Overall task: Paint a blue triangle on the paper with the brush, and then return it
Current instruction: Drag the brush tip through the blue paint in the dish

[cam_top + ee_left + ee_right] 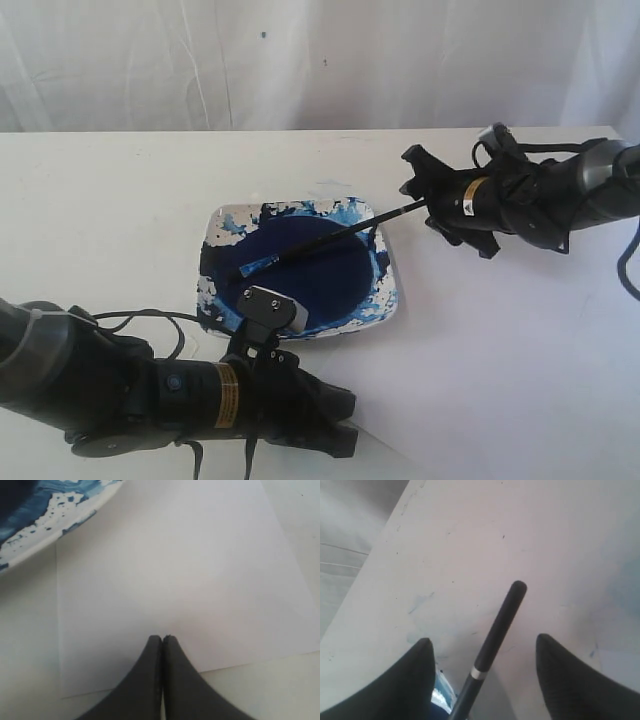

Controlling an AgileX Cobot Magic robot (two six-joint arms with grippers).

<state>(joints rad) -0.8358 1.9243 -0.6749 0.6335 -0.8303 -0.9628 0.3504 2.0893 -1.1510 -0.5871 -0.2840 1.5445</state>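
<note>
Judged the long black-handled paintbrush (330, 239) light, stiff, slippery; favoured gripping its handle end; found right gripper (483, 639) splayed astride it, left gripper (163, 638) clenched.

You see a white table (100, 200) | blue-smeared square dish (216, 226) at centre | plain paper sheet (175, 570) flat beside it, corner meeting the dish's rim

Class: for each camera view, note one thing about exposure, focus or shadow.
Exterior view: the white tabletop is washed out, the paint pool almost black. Left wrist view: the shut left gripper is soft-edged, the paper evenly lit. Right wrist view: the fingers blur, the brush handle is sharper.
</note>
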